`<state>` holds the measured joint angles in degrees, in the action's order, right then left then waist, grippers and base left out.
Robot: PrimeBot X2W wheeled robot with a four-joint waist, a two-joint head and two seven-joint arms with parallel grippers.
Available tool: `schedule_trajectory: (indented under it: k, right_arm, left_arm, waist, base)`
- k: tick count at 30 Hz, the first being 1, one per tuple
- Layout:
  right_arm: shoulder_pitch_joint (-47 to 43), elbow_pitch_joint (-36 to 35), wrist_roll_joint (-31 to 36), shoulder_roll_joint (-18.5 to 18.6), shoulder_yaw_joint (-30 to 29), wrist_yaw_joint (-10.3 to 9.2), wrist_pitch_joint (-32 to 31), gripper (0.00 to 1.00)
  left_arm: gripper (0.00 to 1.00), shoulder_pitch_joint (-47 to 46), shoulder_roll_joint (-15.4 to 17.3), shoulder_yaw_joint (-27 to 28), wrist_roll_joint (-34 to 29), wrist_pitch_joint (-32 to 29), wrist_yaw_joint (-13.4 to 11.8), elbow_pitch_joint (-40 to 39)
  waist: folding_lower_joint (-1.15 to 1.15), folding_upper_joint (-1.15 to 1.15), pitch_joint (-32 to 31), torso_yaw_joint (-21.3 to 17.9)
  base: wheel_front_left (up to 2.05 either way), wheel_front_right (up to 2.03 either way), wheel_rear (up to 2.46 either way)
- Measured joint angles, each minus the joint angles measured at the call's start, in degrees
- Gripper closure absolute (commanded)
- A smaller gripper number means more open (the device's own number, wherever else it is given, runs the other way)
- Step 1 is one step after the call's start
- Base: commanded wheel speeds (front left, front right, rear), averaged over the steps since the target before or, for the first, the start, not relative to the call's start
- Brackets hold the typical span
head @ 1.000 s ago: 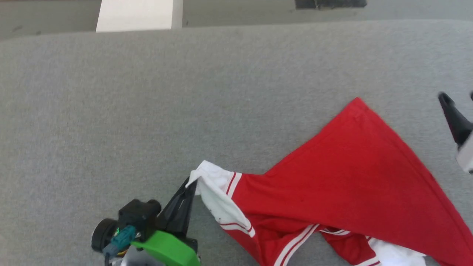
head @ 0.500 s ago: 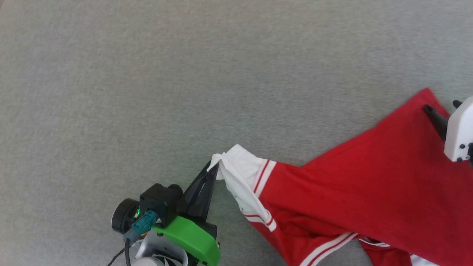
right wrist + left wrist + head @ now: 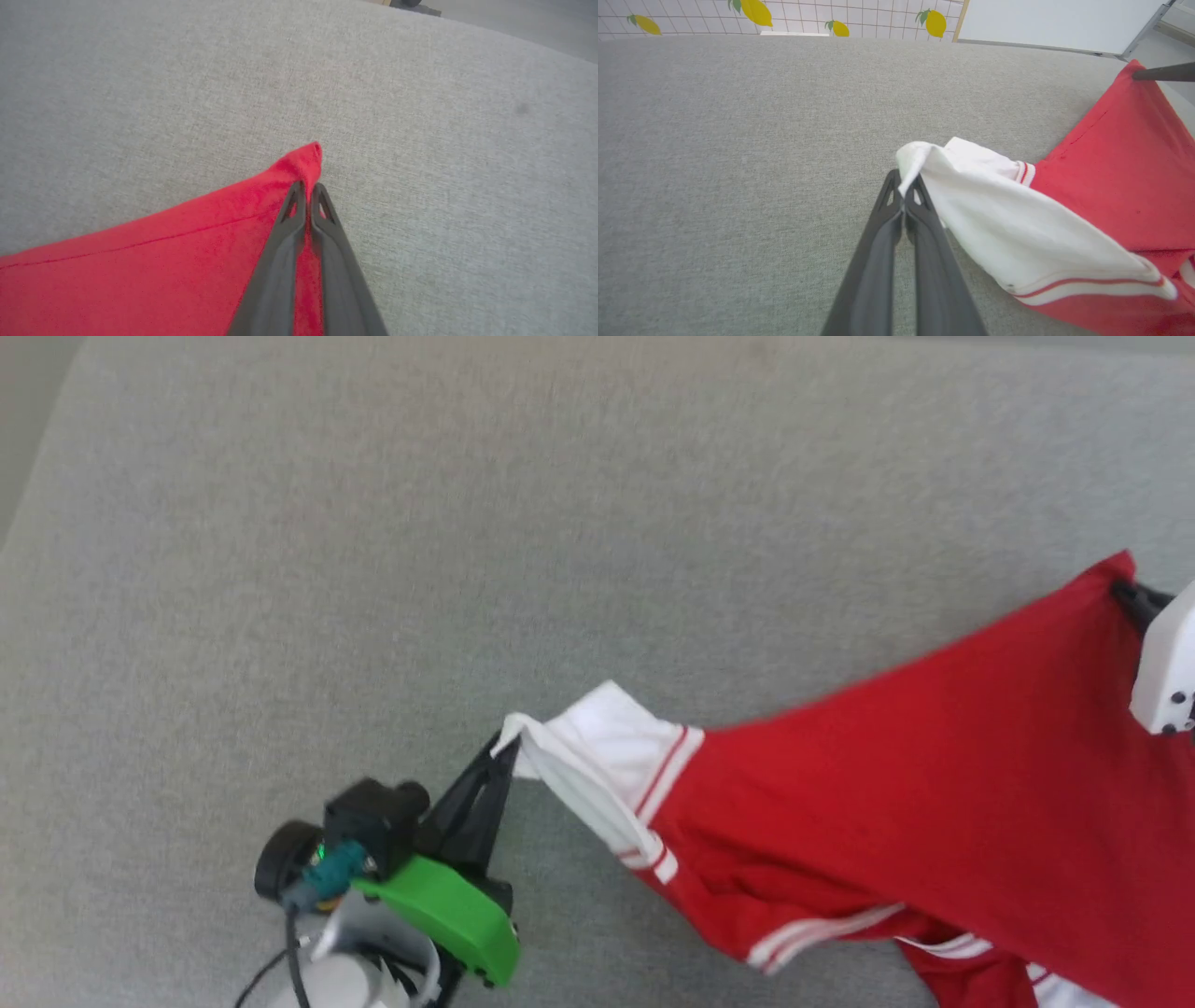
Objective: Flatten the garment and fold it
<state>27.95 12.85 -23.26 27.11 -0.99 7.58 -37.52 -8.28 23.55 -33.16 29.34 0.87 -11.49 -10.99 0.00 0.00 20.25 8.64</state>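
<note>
I have the red jersey T-shirt (image 3: 915, 784) over the near right part of the grey fabric surface (image 3: 373, 569), strung between my two grippers. The rest of that surface, far and to the left, lies bare.

My left gripper (image 3: 504, 751) is clenched on the tip of the white sleeve (image 3: 607, 737). In the left wrist view the two dark fingers meet at their tips with a fold of white cloth nipped between them. The sleeve drapes away to the right of the fingers, its red-striped band showing where it joins the red body. The arm's green housing (image 3: 448, 919) sits near the surface's front edge.

My right gripper (image 3: 1125, 593) is clamped on the red corner (image 3: 303, 163) of the shirt's body, toward the surface's right side. In the right wrist view the fingers are pressed together with red cloth pinched between them and the corner's tip poking just past them.

Between the two grips the red cloth runs in a broad, mostly smooth band. Its lower part sags in folds toward the front edge, showing more white and striped trim. Whether the middle touches the surface I cannot tell. A lemon-patterned tile wall (image 3: 756, 11) stands beyond the surface's far edge.
</note>
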Motion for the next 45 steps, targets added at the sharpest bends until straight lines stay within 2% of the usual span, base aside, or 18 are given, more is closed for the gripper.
schedule_trajectory:
  k: [9, 14, 19, 25, 28, 29, 35, 41, 45]
  right_arm:
    - [-0.5, -3.8, 2.3, -4.8, -5.3, 0.0, 5.4, 1.0]
    - [3.7, -6.2, 4.2, -7.8, -6.6, 0.0, 8.1, 1.0]
    - [9.5, -6.0, 6.0, -8.5, -4.9, 0.0, 8.9, 1.0]
    - [18.8, -2.1, 7.7, -9.4, -1.1, 0.0, 8.9, 1.0]
    - [23.1, 0.6, 8.7, -9.6, 0.6, 0.0, 9.2, 1.0]
    - [27.8, 3.7, 9.1, -10.2, 2.4, 0.0, 9.3, 1.0]
    - [34.5, 7.6, 9.0, -10.2, 6.0, 0.0, 8.7, 1.0]
    - [38.3, 10.0, 7.1, -10.0, 8.7, 0.0, 6.4, 1.0]
    - [40.5, 10.9, 6.5, -9.2, 9.7, 0.0, 6.1, 1.0]
  left_arm:
    - [1.0, -8.7, 4.5, 4.7, 2.7, -0.3, 5.7, 3.9]
    - [1.0, -17.3, 5.4, 6.5, 3.7, -1.0, 8.6, 6.9]
    - [1.0, -27.6, 5.4, 6.8, 3.7, -2.6, 11.3, 11.5]
    - [1.0, -41.0, 4.9, 6.6, 3.5, -7.2, 14.0, 17.7]
    - [1.0, -46.5, 4.9, 6.6, 3.1, -9.3, 14.6, 20.3]
    - [1.0, -52.6, 4.9, 6.3, 2.4, -12.2, 15.5, 22.5]
    - [1.0, -62.5, 4.0, 5.8, 2.6, -17.9, 16.3, 24.8]
    - [1.0, -66.7, 4.2, 4.1, 2.7, -23.5, 17.1, 26.5]
    - [1.0, -69.0, 4.9, 3.5, 0.9, -23.3, 16.7, 26.9]
  waist:
    - [0.0, 0.0, -8.7, -3.3]
    - [0.0, 0.0, -13.4, -5.9]
    - [0.0, 0.0, -16.8, -8.5]
    - [0.0, 0.0, -19.8, -11.5]
    - [0.0, 0.0, -20.5, -12.8]
    - [0.0, 0.0, -20.9, -14.2]
    - [0.0, 0.0, -19.8, -15.4]
    - [0.0, 0.0, -17.1, -16.0]
    - [0.0, 0.0, -14.3, -16.5]
  base:
    - [0.0, 0.0, 0.0]
    - [0.0, 0.0, 0.0]
    - [0.0, 0.0, 0.0]
    - [0.0, 0.0, 0.0]
    - [0.0, 0.0, 0.0]
    - [0.0, 0.0, 0.0]
    - [0.0, 0.0, 0.0]
    - [0.0, 0.0, 0.0]
    - [0.0, 0.0, 0.0]
